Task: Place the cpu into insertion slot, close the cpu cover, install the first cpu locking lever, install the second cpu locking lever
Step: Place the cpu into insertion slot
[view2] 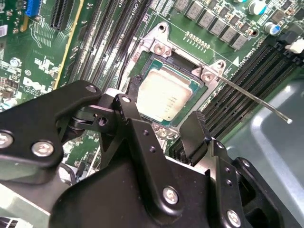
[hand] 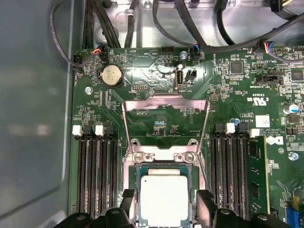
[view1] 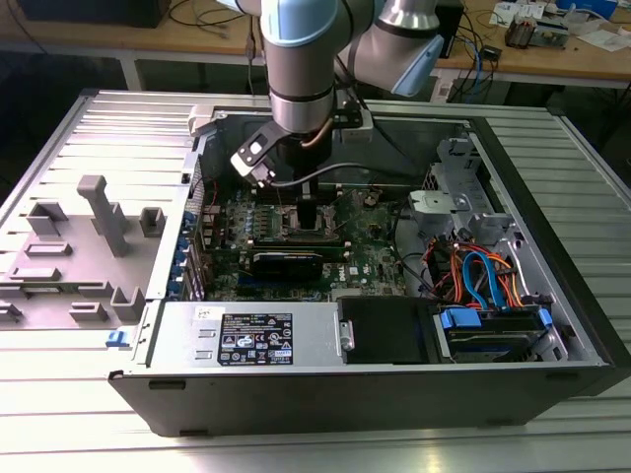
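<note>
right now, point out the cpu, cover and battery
cpu [hand: 165, 199]: first wrist view, centre of metal top
cover [hand: 166, 98]: first wrist view, end bar of frame
battery [hand: 112, 75]: first wrist view, its face

The cpu [hand: 165, 199] lies in the insertion slot [view2: 166, 61], between my fingers [hand: 206, 205]; the cpu cover [hand: 164, 100] lies behind.

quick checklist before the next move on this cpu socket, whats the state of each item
1. cpu seated in the insertion slot: ok, lying flat inside the rim.
2. cpu cover closed: not ok, swung back open.
3. locking lever latched: not ok, sticking out free.
4. gripper released from the cpu: cannot tell; it straddles the cpu.
</note>
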